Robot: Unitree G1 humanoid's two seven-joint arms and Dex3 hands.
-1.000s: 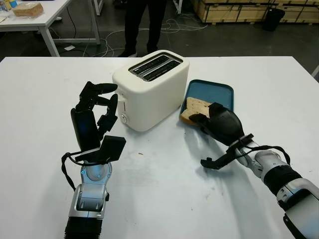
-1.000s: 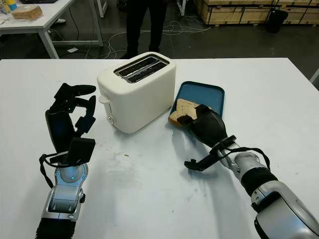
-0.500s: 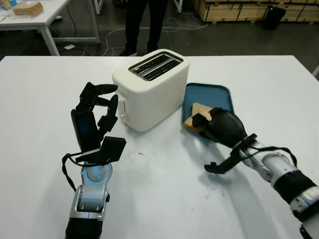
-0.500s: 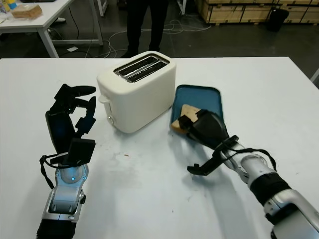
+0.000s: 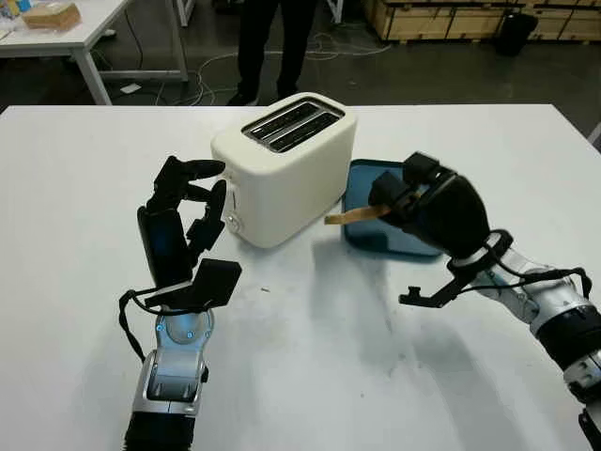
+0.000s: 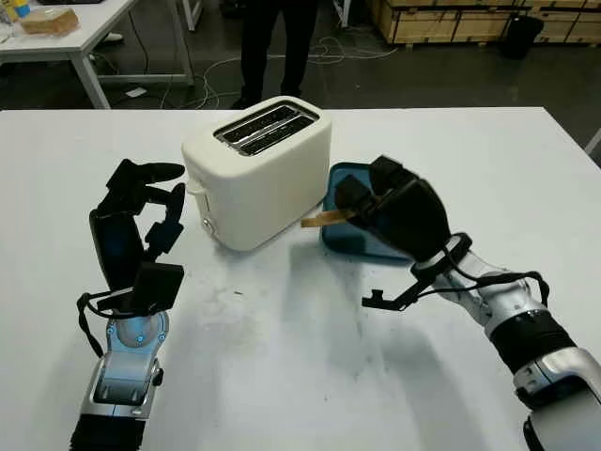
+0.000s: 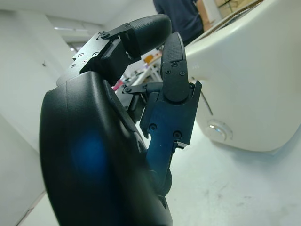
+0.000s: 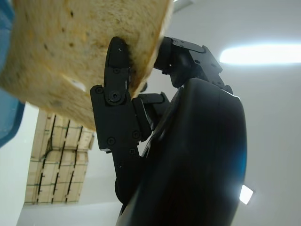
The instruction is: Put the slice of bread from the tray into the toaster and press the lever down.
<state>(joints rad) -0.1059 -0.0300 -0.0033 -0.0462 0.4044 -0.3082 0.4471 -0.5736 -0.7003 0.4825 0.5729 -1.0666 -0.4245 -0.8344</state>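
My right hand is shut on the slice of bread, holding it edge-on above the near left corner of the blue tray. In the right wrist view the bread is pinched between the black fingers. The white two-slot toaster stands just left of the bread, slots facing up, its lever on the end that faces my left hand. My left hand is raised upright beside that end, fingers curled, holding nothing.
A person's legs stand beyond the table's far edge. A second white table with a bread bag stands at the back left. Cables lie on the floor behind. Bare white tabletop spreads between my arms.
My right hand has lifted the bread off the tray and turned it edge-on, moving up toward the toaster. The left hand has stayed in place.
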